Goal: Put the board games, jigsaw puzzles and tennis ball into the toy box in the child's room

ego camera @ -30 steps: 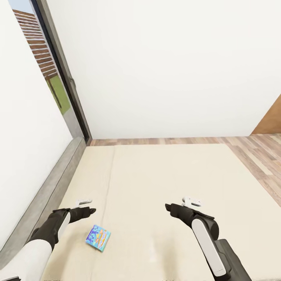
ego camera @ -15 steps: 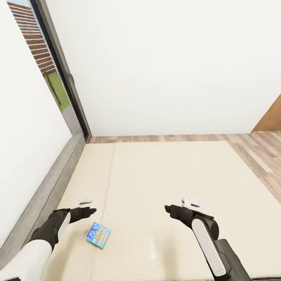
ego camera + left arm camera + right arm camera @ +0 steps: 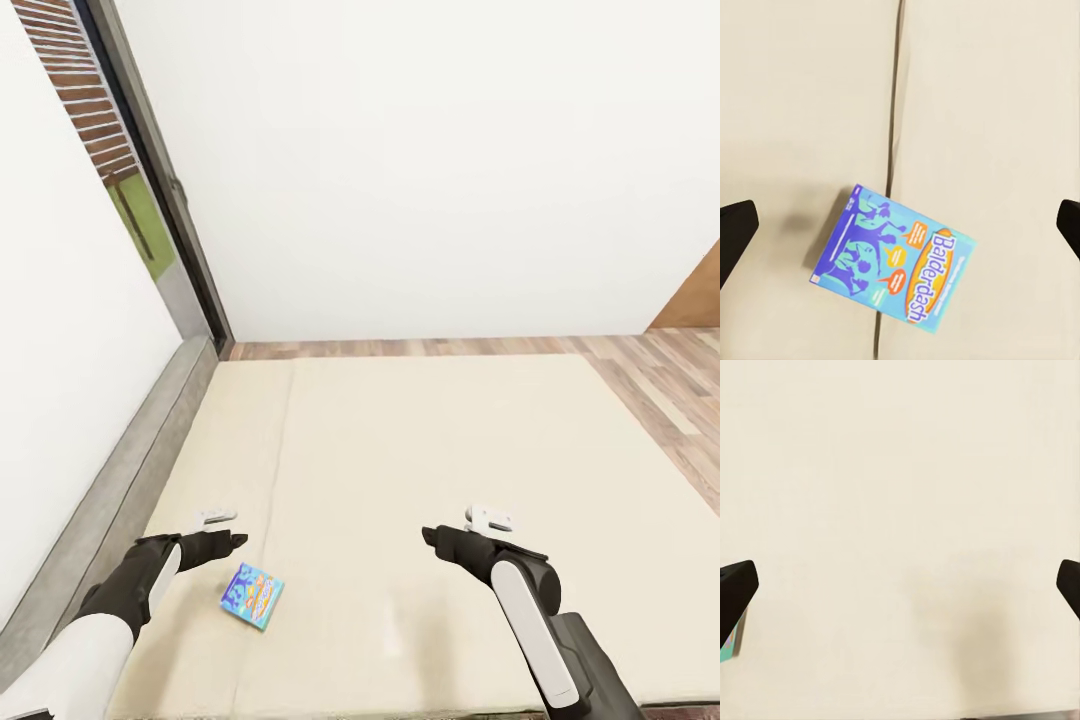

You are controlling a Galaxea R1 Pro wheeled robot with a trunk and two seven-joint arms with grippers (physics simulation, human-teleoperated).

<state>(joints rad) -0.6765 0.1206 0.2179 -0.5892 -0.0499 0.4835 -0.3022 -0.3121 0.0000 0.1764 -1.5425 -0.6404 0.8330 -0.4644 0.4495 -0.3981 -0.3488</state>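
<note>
Balderdash board game (image 3: 252, 597) is lying flat on the bed (image 3: 430, 440), straddling its seam. Your left gripper (image 3: 900, 225) is hovering above it, fingers wide, gripping nothing; your right gripper (image 3: 900, 585) is gaping over bare mattress beside it.

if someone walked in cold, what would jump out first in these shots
The small blue board game with orange-yellow print stands out at once, lying flat on the plain beige bed near the seam between the mattress's two sections. The left pincer hangs open just above and beside it, the right pincer open over bare mattress. At the left, the tall dark-framed window shows red brick and green outside.
</note>
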